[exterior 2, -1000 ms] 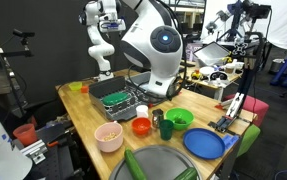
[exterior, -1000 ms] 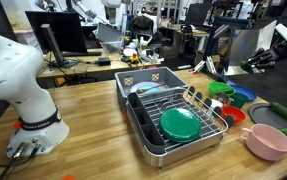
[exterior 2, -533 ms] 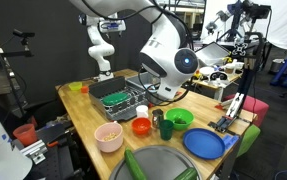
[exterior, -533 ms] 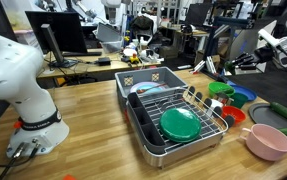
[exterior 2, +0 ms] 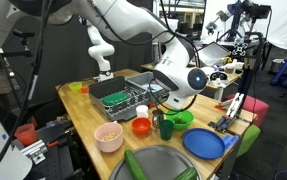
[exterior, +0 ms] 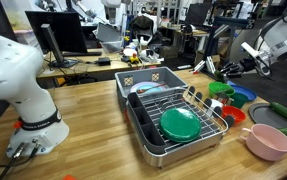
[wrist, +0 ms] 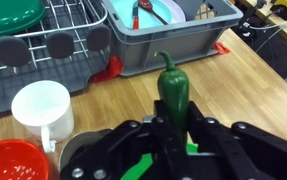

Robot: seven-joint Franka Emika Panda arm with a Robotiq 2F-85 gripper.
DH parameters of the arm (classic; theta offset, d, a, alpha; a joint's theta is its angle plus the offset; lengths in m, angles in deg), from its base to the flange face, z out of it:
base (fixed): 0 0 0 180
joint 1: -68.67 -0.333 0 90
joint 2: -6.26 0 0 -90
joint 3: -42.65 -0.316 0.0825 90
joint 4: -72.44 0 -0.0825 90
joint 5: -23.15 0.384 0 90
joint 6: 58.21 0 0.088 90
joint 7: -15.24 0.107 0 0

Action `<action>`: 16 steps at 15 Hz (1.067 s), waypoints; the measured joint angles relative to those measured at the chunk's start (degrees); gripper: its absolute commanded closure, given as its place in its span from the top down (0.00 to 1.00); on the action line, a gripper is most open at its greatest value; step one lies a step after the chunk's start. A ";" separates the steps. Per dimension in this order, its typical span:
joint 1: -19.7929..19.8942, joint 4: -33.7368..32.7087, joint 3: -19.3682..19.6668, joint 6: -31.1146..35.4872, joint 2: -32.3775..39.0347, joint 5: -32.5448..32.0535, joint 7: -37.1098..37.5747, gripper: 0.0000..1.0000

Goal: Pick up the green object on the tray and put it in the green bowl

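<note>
The green object (exterior: 180,123) is a round flat glossy disc lying in the wire rack of the grey tray (exterior: 143,130). It also shows in an exterior view (exterior 2: 113,98) and at the top left of the wrist view (wrist: 8,15). The green bowl (exterior 2: 178,119) stands on the table near the tray, and also shows in an exterior view (exterior: 221,89). My gripper (wrist: 173,125) is shut on a dark green pepper-shaped item (wrist: 173,88). It hangs in the air to the side of the tray (exterior: 225,68), apart from the disc.
A grey bin (wrist: 163,40) with utensils adjoins the rack. A white cup (wrist: 41,105), a red bowl (exterior 2: 141,126), a pink bowl (exterior 2: 109,135) and a blue plate (exterior 2: 205,143) stand near the green bowl. A long dark green cucumber-shaped item (exterior: 283,110) lies further out.
The arm has swung in from the scene's edge toward the tray and bowls, and the gripper has come lower. The disc, tray and bowls have not moved.
</note>
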 measured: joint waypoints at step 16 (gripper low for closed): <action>-0.70 -5.50 -0.12 2.27 4.65 -0.43 -0.47 0.06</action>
